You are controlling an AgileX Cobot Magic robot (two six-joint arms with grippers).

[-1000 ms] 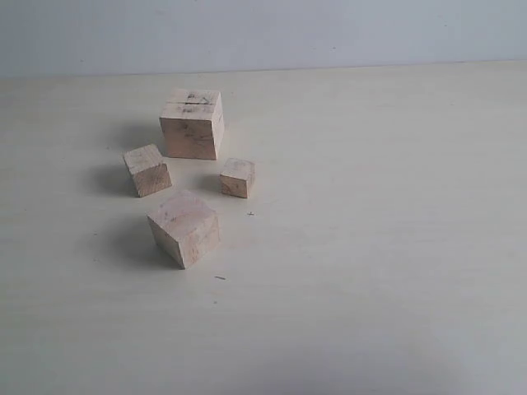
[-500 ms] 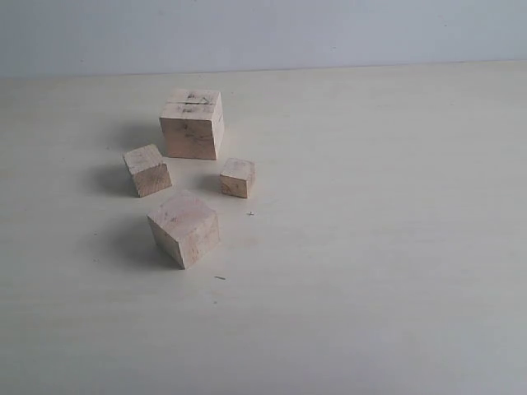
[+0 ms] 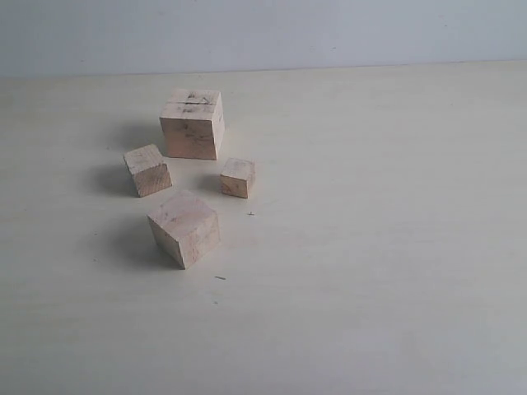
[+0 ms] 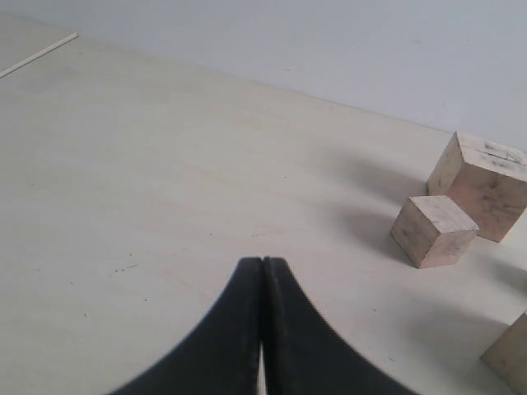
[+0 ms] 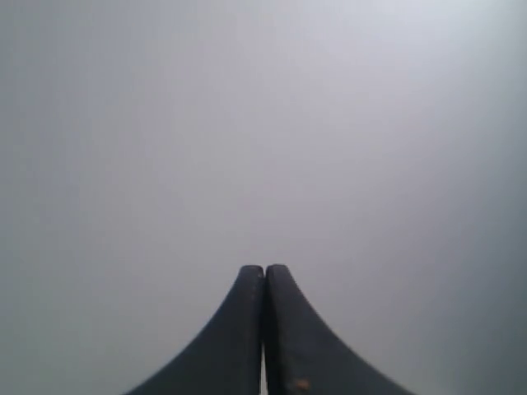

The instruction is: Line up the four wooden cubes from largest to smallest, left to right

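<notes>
- Cubes sit in a loose cluster on the pale table (image 3: pixel 379 263), none touching: largest cube (image 3: pixel 192 123) farthest back, second-largest cube (image 3: pixel 184 228) nearest the front.
- Between them are the third cube (image 3: pixel 147 169) on the left and the smallest cube (image 3: pixel 237 177) on the right.
- Left gripper (image 4: pixel 262 265) — jaws pressed together, empty, apart from the cubes.
- Right gripper (image 5: pixel 264 271) — likewise closed, holding nothing.

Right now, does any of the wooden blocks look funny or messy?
Yes. The largest cube has a groove and dark scribbles on top. The four sit in a loose clump, not a row, and the second-largest cube, nearest the camera, is turned cornerwise. Nothing is spilled or broken.
</notes>
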